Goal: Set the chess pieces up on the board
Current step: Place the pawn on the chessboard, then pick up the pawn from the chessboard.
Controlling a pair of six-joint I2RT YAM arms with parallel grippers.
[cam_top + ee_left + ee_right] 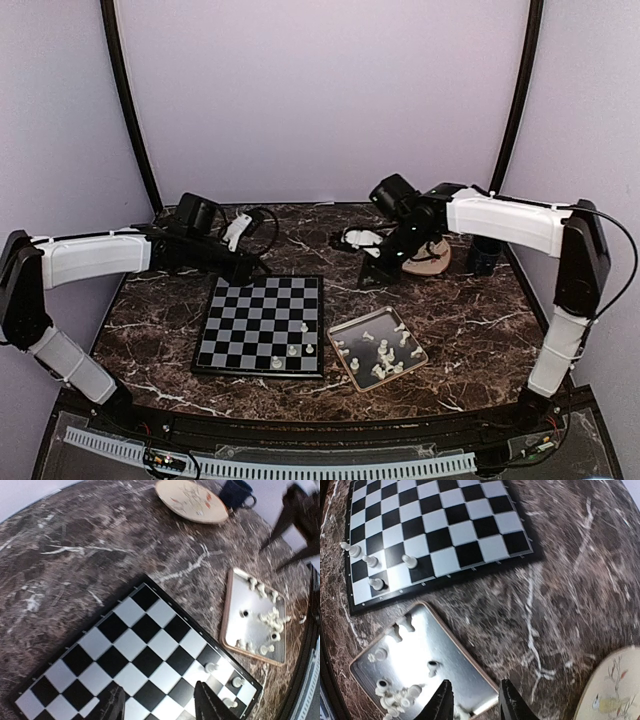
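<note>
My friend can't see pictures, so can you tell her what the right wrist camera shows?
The right claw hangs open over the edge of a metal tray of loose white chess pieces. Beyond lies the checkered board with four pieces near one corner; a patterned plate peeks in.

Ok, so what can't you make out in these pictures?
- Types of the chess pieces in the tray: too small from above, heaped in the wrist views.
- Plate: cut off by the right wrist view's corner.
- Mug: cropped by the left wrist view's top edge.
</note>
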